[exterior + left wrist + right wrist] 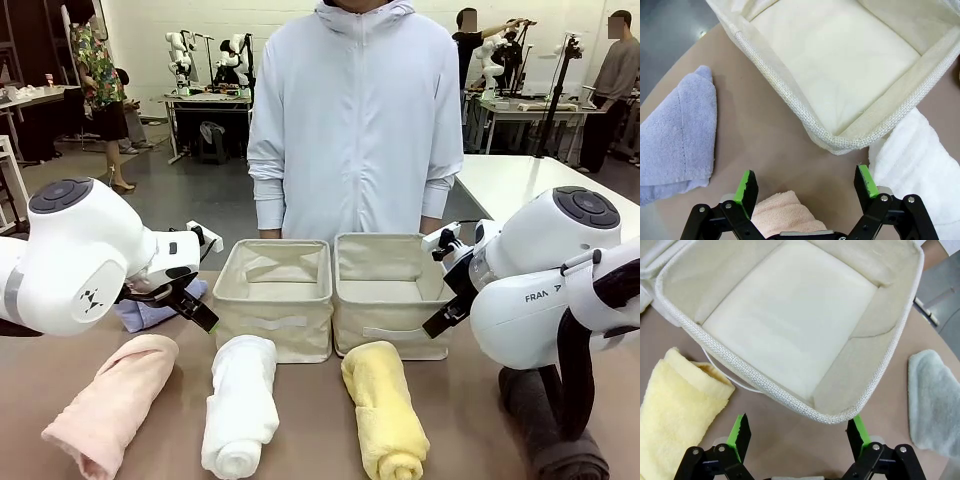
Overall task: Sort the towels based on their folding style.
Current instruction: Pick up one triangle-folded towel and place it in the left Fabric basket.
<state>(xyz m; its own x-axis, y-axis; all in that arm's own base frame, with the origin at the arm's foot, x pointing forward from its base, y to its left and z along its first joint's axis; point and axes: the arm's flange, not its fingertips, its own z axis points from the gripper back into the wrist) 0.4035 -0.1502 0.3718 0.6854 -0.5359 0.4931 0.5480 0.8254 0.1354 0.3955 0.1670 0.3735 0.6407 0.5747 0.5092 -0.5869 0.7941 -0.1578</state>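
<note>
Brown table (pixel 312 420) surface carries four rolled towels in a row on the robot's side of two beige baskets (pixel 272 325): the pink towel (pixel 110 400), the white towel (pixel 240 405), the yellow towel (pixel 382 410) and the dark grey towel (pixel 530 425). Each has its long axis running roughly from robot to person, the pink one slanted. The left gripper (pixel 807 182), jaws spread wide and holding nothing, hangs over the pink towel's far end, which shows between its fingers in the left wrist view. The lavender cone fold (pixel 675 135) lies to one side, the white towel to the other. The right gripper (pixel 797 427), equally released, hovers at a basket's near rim between the yellow towel and the grey-green fold (pixel 935 405). Pink looks the left arm's nearest pick: a short drop, jaws straddling the roll's width.
</note>
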